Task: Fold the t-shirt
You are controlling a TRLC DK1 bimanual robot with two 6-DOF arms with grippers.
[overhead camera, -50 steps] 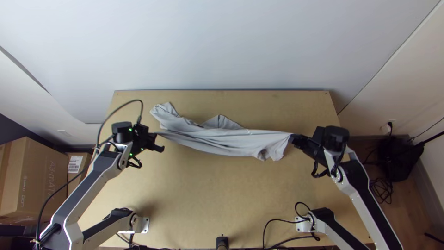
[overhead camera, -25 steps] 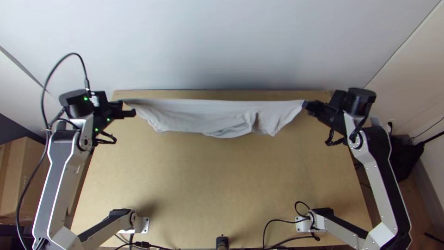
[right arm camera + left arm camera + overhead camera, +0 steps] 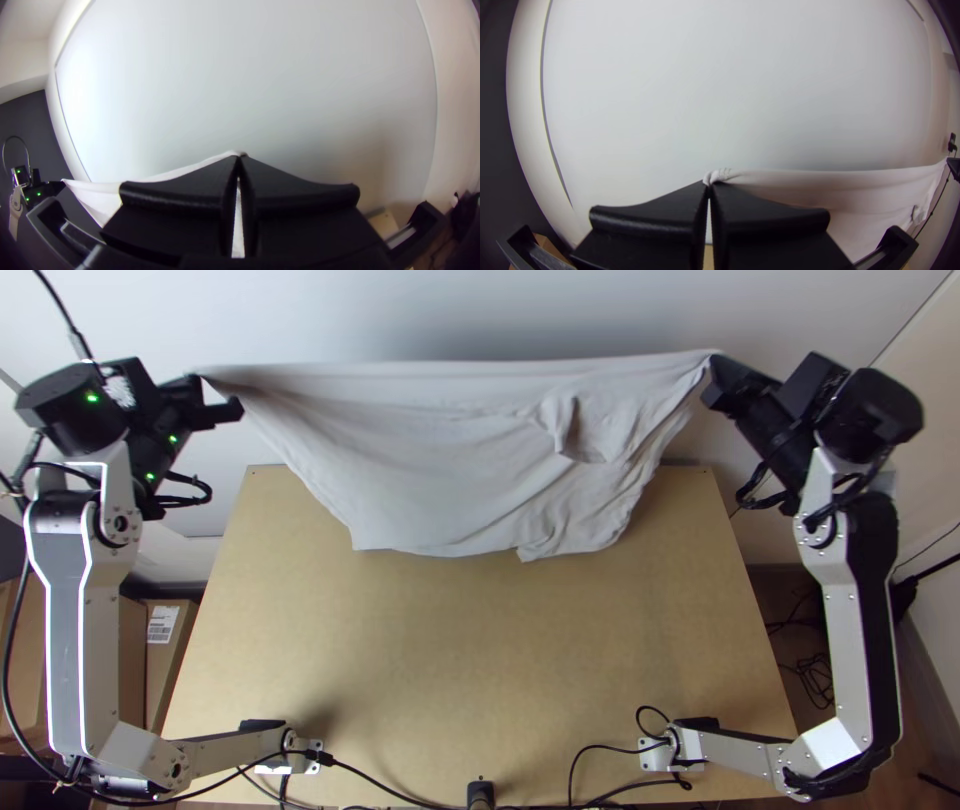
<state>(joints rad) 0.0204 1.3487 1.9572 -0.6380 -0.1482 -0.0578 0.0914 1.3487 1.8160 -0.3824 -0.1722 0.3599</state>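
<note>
Cloth is pinched in both sets of jaws: the left gripper [image 3: 200, 382] has its flat fingers pressed together on one end of the t-shirt's [image 3: 430, 450] raised edge, and the right gripper [image 3: 716, 370] nips the other end the same way. Between the two, that edge runs taut and nearly straight, and the rest of the shirt hangs down from it, over the table's far end. At the left jaws' tips a small crumpled tuft [image 3: 720, 175] pokes out; at the right jaws' tips a thin, smooth strip leads off toward the left gripper.

The fabric is pale grey, soft and thin, with long shallow creases fanning out from the left jaws. Nearer the right jaws, a loose pocket-like fold [image 3: 575, 430] sags out of the sheet, and the lower edge below is uneven. Whether that lower edge brushes the wood is, to be fair, hard to tell from above.

Below the jaws, toward the arms' bases, spreads the light wooden table [image 3: 450, 670], flat and matt, with black cables [image 3: 610, 790] along its near edge. Beyond the jaws stands a plain pale wall [image 3: 480, 310]. Outward past the left arm are cardboard boxes [image 3: 165, 670]; past the right, tangled cords [image 3: 815, 670] lie on a brown floor [image 3: 900, 750].
</note>
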